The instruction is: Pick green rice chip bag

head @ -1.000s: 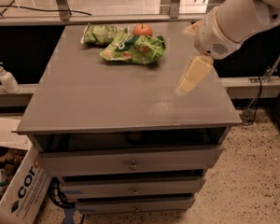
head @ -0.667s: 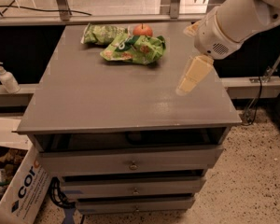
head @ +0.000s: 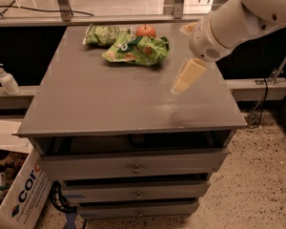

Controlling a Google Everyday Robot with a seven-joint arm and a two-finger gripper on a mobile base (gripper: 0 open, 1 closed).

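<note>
The green rice chip bag point(head: 142, 50), crumpled bright green with a dark round logo and orange-red patches, lies at the back middle of the grey cabinet top point(head: 109, 99). A smaller, paler green bag point(head: 105, 34) lies behind it to the left. A red-orange apple point(head: 145, 30) sits just behind the bag. My gripper point(head: 180, 57) hangs above the cabinet top to the right of the bag and apart from it. Its cream fingers point(head: 188, 75) are spread and hold nothing.
The cabinet has drawers point(head: 133, 166) on its front. A white pump bottle point(head: 6, 79) stands on a ledge at the left. A cardboard box point(head: 16, 194) sits on the floor at the lower left. A cable point(head: 264, 99) runs down at the right.
My gripper has shifted slightly left toward the bags. The bags and the apple have not moved.
</note>
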